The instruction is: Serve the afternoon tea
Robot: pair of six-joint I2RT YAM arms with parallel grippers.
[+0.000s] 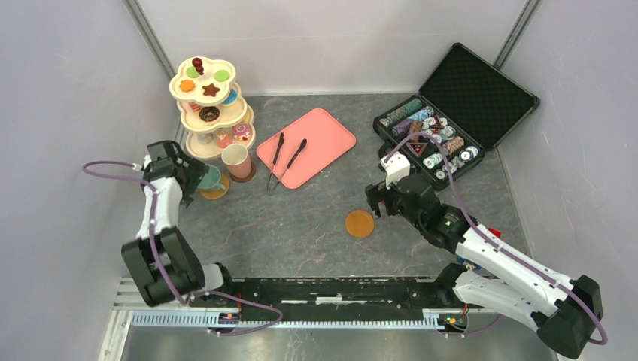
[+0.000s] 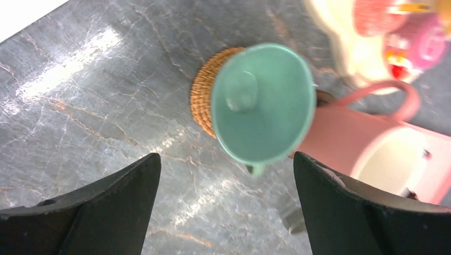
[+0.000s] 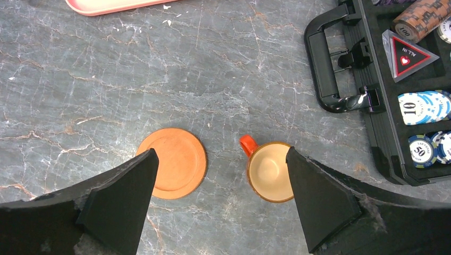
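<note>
The teal cup [image 2: 263,103] rests on a woven coaster [image 2: 207,101] beside the pink cup [image 2: 367,143]. My left gripper [image 2: 226,175] hangs just short of the teal cup, open, with only table between its fingers. Behind the cups stands the cream three-tier stand [image 1: 211,98], loaded with toy pastries. In the right wrist view, a brown cup [image 3: 270,171] with an orange handle stands on the table to the right of a smooth orange coaster [image 3: 175,162]. My right gripper [image 3: 220,175] hovers open above both, touching neither. The arm hides that cup in the top view.
A pink tray [image 1: 305,146] holding two black tongs lies mid-table at the back. An open black case [image 1: 451,113] of poker chips sits at the back right, its handle [image 3: 327,69] close to the brown cup. Grey walls close in on both sides.
</note>
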